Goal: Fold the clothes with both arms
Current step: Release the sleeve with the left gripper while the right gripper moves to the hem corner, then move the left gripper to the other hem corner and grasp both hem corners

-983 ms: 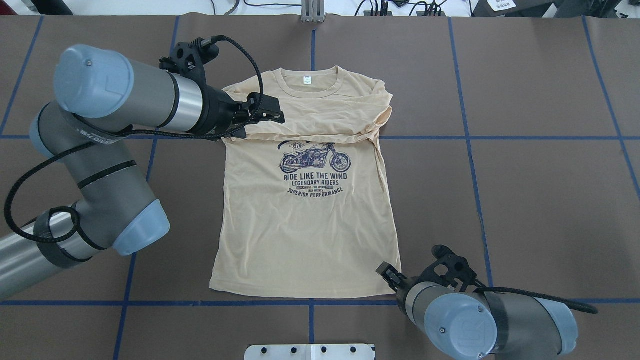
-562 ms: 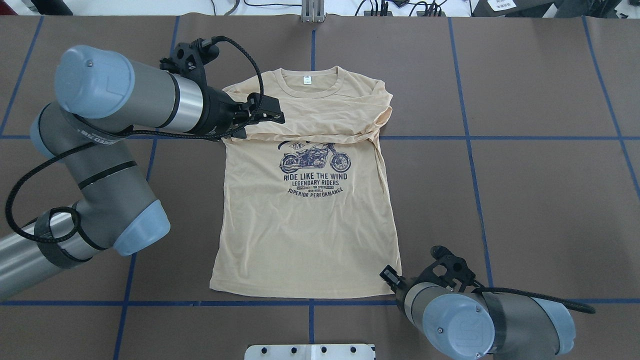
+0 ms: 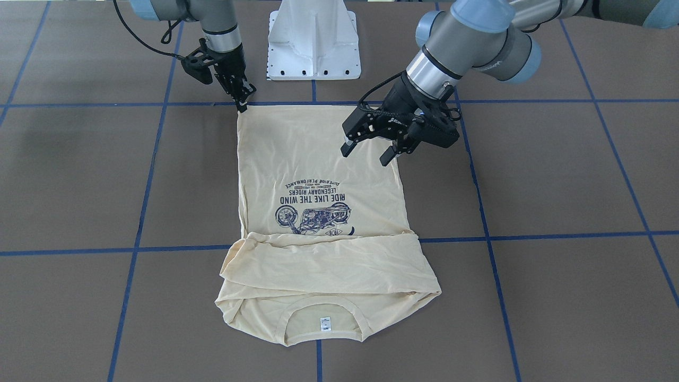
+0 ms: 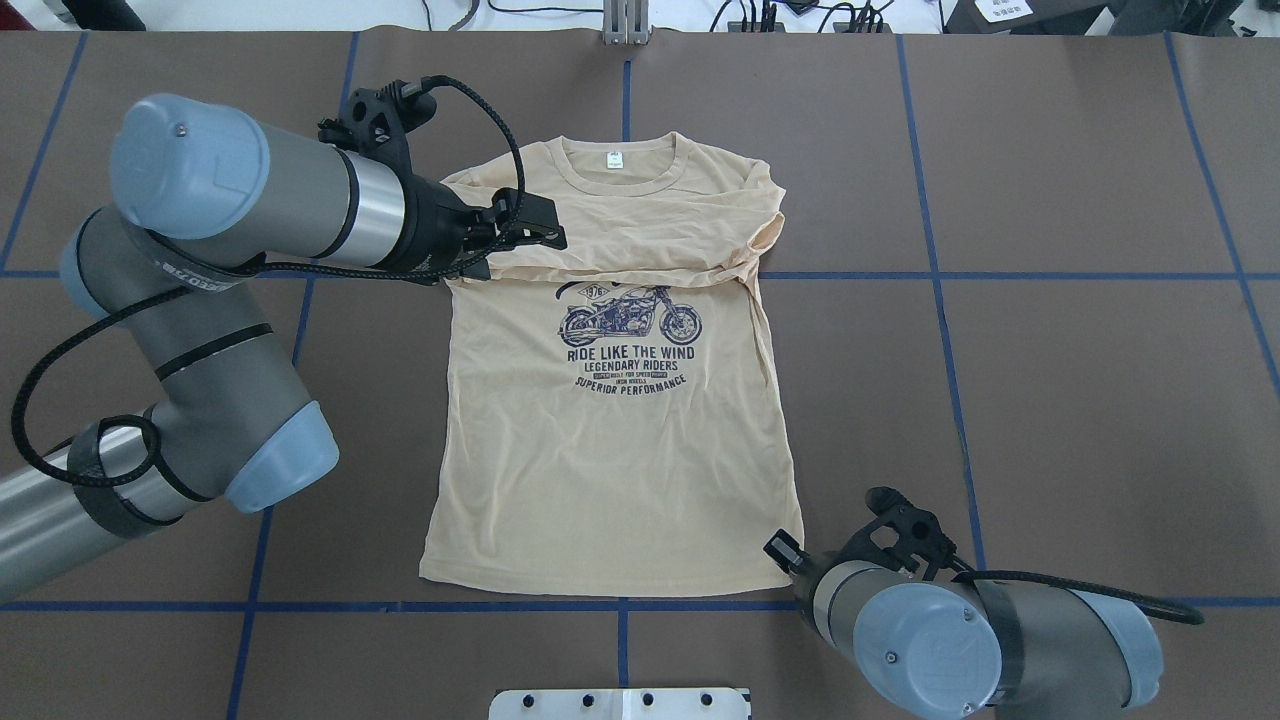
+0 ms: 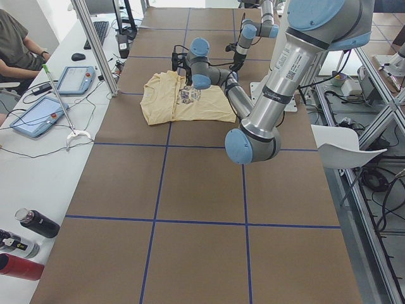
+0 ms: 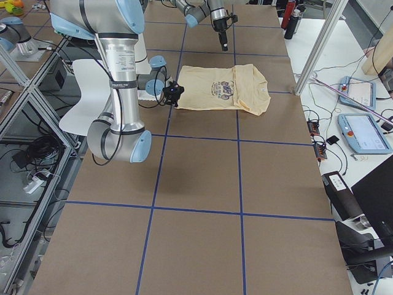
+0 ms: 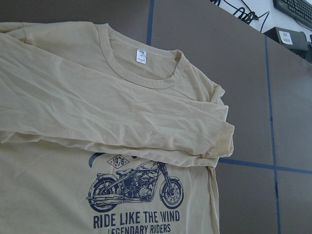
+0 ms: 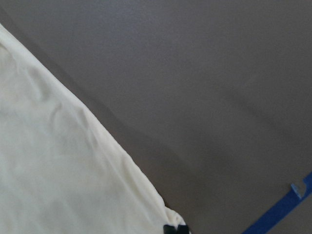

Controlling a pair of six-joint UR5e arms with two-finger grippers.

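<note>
- The shirt lies flat and face up at the middle of the table. From overhead, its collar is at 12 o'clock and its hem at 6.
- We see a small white label inside the collar.
- Both sleeves are folded across the chest in a creased band. The band touches the top of the print on its 12 o'clock side.
- The right gripper is down at the hem's 5 o'clock corner. Its fingers look pressed together on that corner, and its wrist view shows a black tip right at the cloth's edge.
- The left gripper hangs above the shirt at about 10 o'clock, over the shoulder end of the sleeves. Its fingers are spread and hold nothing, and its wrist view takes in collar, sleeves and print.
- Blue tape marks a grid on the brown table, and one line runs under the shirt at sleeve level.
- A white base sits at 6 o'clock from the hem, at the table's edge.
</note>
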